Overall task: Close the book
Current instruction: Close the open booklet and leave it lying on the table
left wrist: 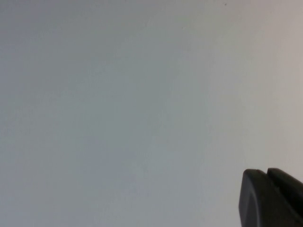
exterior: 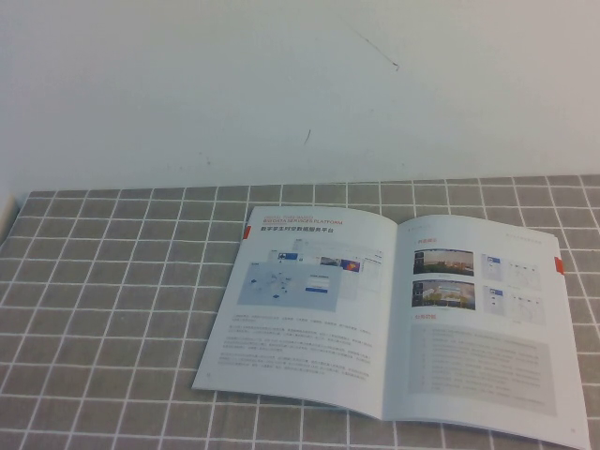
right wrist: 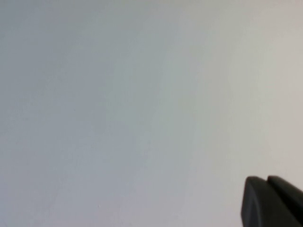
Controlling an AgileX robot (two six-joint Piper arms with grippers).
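I see the left gripper point(left wrist: 272, 198) only through its own wrist camera, as a dark piece against a plain pale surface. How it is set, wide or narrow, I cannot tell. The right gripper point(right wrist: 272, 201) looks the same through its wrist camera, dark against the same pale blankness, and I cannot tell its setting either. From these views I cannot tell where either gripper stands relative to the book.

On the high view, the thin white open paperback book point(exterior: 394, 314) lies flat on the near part of the table, toward 5 o'clock. Its left page point(exterior: 305, 309) carries a heading, a pale diagram and blocks of text. Its right page point(exterior: 483, 319), at 3 o'clock from the spine, shows small photographs above a grey text panel. A small red tab point(exterior: 559, 265) sits on that page's outer edge.

The grey cloth with white grid lines point(exterior: 112, 281) lies under the book and runs on toward 12 o'clock. There it meets the white wall point(exterior: 281, 84), which is faintly scuffed.
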